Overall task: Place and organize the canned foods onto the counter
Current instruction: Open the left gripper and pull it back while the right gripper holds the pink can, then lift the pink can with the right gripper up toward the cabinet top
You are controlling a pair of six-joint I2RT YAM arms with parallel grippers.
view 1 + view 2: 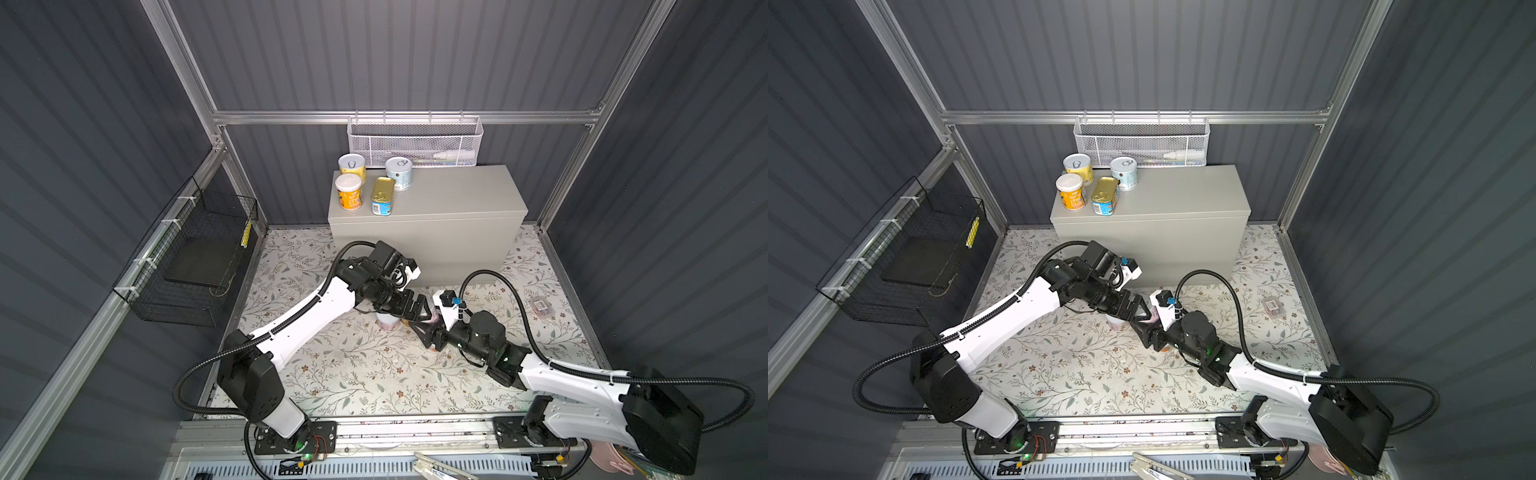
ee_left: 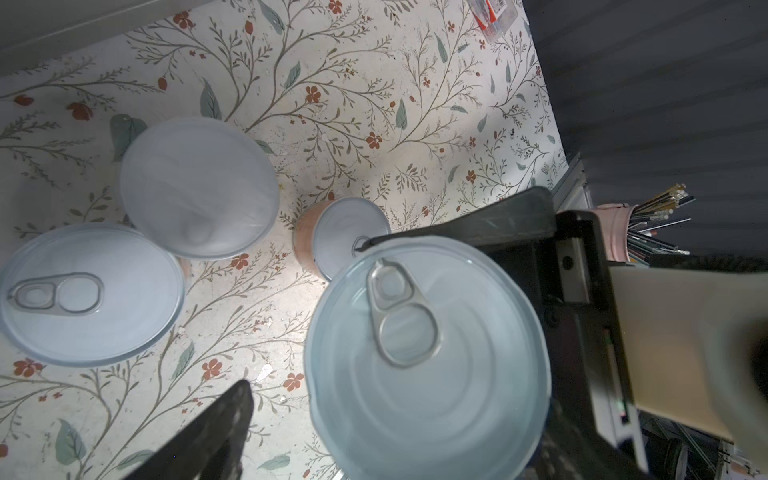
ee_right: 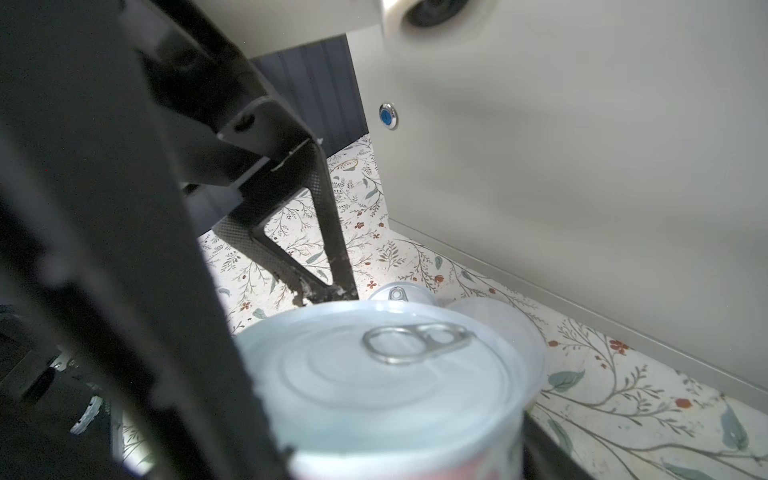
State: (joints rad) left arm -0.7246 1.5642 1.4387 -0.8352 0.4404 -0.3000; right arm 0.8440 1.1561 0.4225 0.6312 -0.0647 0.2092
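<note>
Just before the counter (image 1: 457, 195), right tool (image 3: 399, 415) clamps a pull-tab can (image 3: 374, 374). Left tool (image 1: 422, 308) alongside: jaws wide, holding nothing.

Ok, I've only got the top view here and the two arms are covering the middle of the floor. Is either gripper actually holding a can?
Observer: Yes. The right wrist view shows the right gripper shut on a ring-pull can.
Operator: And how many cans are standing under the arms?
Observer: Three on the floor, in the left wrist view: a ring-pull lid, a plain lid and a second ring-pull lid partly behind a finger.
</note>
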